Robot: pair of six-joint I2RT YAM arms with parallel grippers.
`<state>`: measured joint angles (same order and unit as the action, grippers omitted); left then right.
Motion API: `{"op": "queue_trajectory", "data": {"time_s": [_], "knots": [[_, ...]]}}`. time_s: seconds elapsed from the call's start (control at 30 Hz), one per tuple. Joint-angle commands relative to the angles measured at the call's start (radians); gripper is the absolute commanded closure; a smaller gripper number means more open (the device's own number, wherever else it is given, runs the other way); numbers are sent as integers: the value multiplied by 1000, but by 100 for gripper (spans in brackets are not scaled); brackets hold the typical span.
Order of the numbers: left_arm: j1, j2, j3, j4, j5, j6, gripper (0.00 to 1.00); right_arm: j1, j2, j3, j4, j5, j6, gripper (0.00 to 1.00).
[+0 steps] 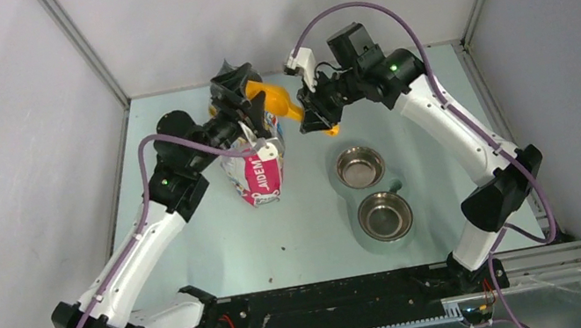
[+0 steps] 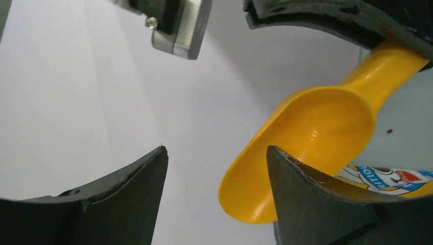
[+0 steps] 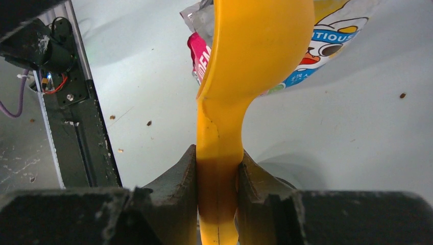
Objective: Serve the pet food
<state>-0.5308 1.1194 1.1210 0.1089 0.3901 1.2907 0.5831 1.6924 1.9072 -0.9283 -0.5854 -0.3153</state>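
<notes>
Yellow scoop (image 1: 271, 96), one, is pinched by its handle in my right gripper (image 3: 218, 178). My left gripper (image 2: 217, 149) gapes wide at the scoop's bowl, above the one bag (image 1: 257, 174), upper centre. Two bowls sit lower right: far bowl (image 1: 360, 167), near bowl (image 1: 384, 216). The only pet food I see is a few stray pellets (image 3: 149, 123) on the table (image 1: 319, 248).

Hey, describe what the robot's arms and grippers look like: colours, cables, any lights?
The left arm and right arm both have smooth white links joined by chunky black joints, each with a small green light. A purple cable loops along each arm. The left gripper and right gripper each have two dark, wedge-shaped fingers, scuffed at the edges.
</notes>
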Motion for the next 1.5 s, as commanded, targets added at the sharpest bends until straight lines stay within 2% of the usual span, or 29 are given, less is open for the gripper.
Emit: {"op": "queue_trajectory", "data": {"time_s": [0.0, 0.2, 0.4, 0.5, 0.6, 0.63, 0.7, 0.73, 0.8, 0.87, 0.97, 1.1, 1.17, 1.2, 1.23, 1.27, 1.3, 1.33, 1.37, 1.4, 1.43, 1.47], "knots": [[-9, 3, -8, 47, 47, 197, 22, 34, -37, 12, -20, -20, -64, 100], [-19, 29, 18, -8, 114, 248, 31, 58, -48, 5, -1, 7, -66, 100], [-29, 65, 53, -101, 176, 319, 53, 64, -34, 32, -4, -1, -66, 100], [-29, 88, 62, -136, 166, 343, 66, 65, -37, 27, -3, 3, -64, 100], [-33, 105, 71, -150, 132, 345, 96, 62, -42, 20, -1, 7, -56, 100], [-34, 105, 69, -142, 125, 338, 98, 54, -43, 18, -2, 9, -46, 97], [-33, 105, 66, -124, 98, 302, 100, 22, -50, 10, 5, -2, 8, 70], [-33, 103, 65, -120, 73, 265, 100, -24, -59, 4, 21, -13, 74, 53], [-34, 97, 66, -114, 26, 201, 100, -108, -79, -29, 53, -72, 172, 40], [-30, 91, 70, -78, -33, 105, 100, -180, -105, -85, 74, -111, 222, 33], [-9, 89, 88, -63, -112, -57, 100, -253, -136, -194, 77, -100, 212, 29], [24, 69, 91, -67, -218, -281, 100, -299, -148, -348, 115, 13, 77, 25], [43, 49, 90, -91, -239, -385, 100, -292, -140, -422, 137, 65, -64, 27], [59, 36, 90, -96, -249, -450, 100, -283, -136, -441, 131, 68, -188, 28], [72, 32, 94, -94, -281, -505, 100, -277, -126, -470, 128, 65, -246, 33], [120, 34, 128, -124, -286, -631, 100, -267, -120, -490, 128, 56, -327, 35], [150, 47, 153, -153, -282, -744, 100, -255, -103, -494, 128, 50, -359, 45], [202, 53, 199, -192, -282, -788, 100, -244, -91, -493, 124, 46, -406, 53], [226, 58, 215, -201, -293, -856, 100, -236, -59, -489, 112, 53, -423, 69], [268, 57, 232, -202, -299, -881, 100, -214, -42, -479, 103, 78, -448, 76], [284, 51, 235, -198, -314, -918, 100, -194, -4, -472, 87, 91, -457, 88], [312, 47, 237, -191, -322, -930, 100, -187, 15, -466, 82, 122, -472, 92]]}}
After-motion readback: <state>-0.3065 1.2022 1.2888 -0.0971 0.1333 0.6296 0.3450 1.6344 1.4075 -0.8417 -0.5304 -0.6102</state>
